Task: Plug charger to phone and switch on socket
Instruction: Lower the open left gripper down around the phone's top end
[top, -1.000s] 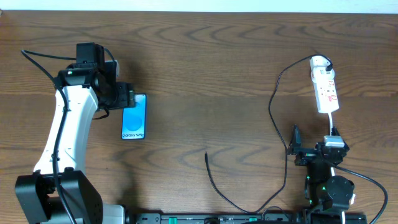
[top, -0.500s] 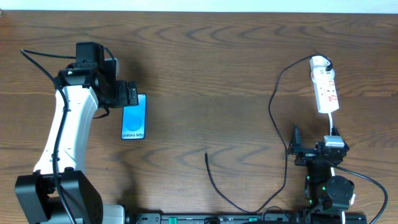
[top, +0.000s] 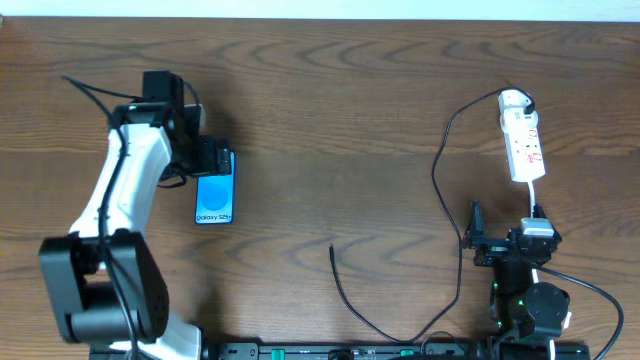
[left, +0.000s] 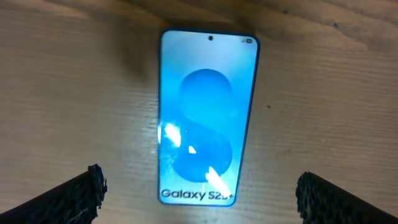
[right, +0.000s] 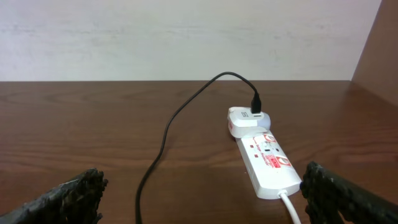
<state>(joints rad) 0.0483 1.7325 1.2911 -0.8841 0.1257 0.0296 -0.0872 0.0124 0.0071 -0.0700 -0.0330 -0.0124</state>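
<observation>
One shift — left gripper (top: 214, 159) over phone (top: 215, 198)

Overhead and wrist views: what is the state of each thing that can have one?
phone: screen lit, lying flat, no plug in it.
charger: one end in the socket, free plug lying loose, apart from the phone.
socket: charger plugged in; switch position cannot be told.
left gripper: open, above the phone, empty.
right gripper: open, empty.

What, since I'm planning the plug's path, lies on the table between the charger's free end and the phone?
Nothing visible does. Only bare table separates the phone from the free end of the charger. The open left gripper hangs above the phone itself, not in that gap.
</observation>
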